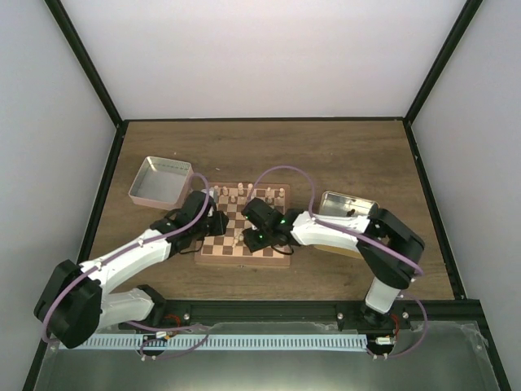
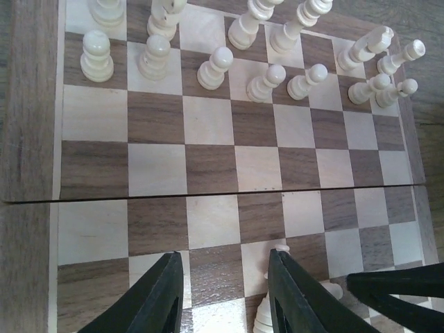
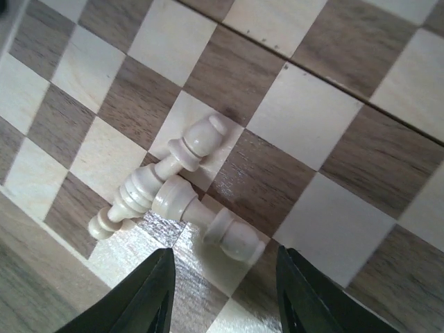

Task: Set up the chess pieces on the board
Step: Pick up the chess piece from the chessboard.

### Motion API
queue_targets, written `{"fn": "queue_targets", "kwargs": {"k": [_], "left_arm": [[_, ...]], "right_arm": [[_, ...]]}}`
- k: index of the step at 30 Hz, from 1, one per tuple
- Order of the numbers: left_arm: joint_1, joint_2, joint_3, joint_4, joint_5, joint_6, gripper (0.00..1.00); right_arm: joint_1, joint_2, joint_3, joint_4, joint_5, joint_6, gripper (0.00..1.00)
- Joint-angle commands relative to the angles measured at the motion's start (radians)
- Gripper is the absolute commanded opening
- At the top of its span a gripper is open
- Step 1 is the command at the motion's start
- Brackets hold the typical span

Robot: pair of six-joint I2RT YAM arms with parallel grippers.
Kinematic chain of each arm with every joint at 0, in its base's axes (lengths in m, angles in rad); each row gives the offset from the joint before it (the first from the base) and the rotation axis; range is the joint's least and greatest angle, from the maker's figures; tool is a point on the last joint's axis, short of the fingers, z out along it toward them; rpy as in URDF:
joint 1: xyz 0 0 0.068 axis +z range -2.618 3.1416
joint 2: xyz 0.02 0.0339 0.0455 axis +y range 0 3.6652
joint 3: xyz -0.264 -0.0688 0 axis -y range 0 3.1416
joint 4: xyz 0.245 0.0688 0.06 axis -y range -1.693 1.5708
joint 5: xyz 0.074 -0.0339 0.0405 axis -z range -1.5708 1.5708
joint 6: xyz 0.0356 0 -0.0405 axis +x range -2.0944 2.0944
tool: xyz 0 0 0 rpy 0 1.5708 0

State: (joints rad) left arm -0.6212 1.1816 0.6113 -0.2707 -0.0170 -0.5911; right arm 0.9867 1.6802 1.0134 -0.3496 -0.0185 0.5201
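Observation:
The board (image 1: 213, 252) lies in the middle of the table; it also shows in the left wrist view (image 2: 159, 125) and the right wrist view (image 3: 305, 118). Several cream chess pieces (image 2: 211, 68) stand upright in its two far rows (image 1: 244, 194). Two more pieces lie on their sides, touching, near the board's front: a taller one (image 3: 163, 170) and a shorter one (image 3: 208, 215). My right gripper (image 3: 225, 281) (image 1: 259, 236) is open, low over the shorter one. My left gripper (image 2: 223, 270) (image 1: 216, 226) is open and empty; a lying piece (image 2: 266, 316) shows partly behind its right finger.
A shallow pale tray (image 1: 161, 181) stands at the board's far left. A metal tray (image 1: 346, 204) stands to its right, partly under my right arm. My right gripper's black finger (image 2: 395, 291) reaches into the left wrist view at lower right.

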Motion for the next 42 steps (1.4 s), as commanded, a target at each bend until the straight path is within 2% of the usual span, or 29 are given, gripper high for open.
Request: {"fn": "queue_targets", "kwargs": {"k": [1,11,15,23,33,42], "left_arm": [[0.01,0.01,-0.008,0.036,-0.021,-0.006,0.35],[0.038,0.021,-0.015,0.036,-0.002,-0.01,0.34],[0.059,-0.006,-0.027,0.018,-0.026,-0.03,0.34],[0.101,-0.088,-0.07,-0.001,-0.033,-0.08,0.37],[0.106,-0.047,-0.098,0.097,0.193,-0.063,0.43],[0.107,0.042,-0.114,0.199,0.325,-0.079,0.43]], "right_arm": [[0.013,0.062,0.085,-0.064,0.004,-0.085,0.41],[0.021,0.121,0.137,-0.098,0.07,-0.288,0.42],[0.021,0.121,0.127,-0.096,0.048,-0.345,0.41],[0.021,0.102,0.102,-0.036,0.079,-0.299,0.23],[0.021,0.067,0.076,0.018,0.073,-0.229,0.08],[0.021,0.01,0.03,0.084,0.046,-0.197,0.04]]}}
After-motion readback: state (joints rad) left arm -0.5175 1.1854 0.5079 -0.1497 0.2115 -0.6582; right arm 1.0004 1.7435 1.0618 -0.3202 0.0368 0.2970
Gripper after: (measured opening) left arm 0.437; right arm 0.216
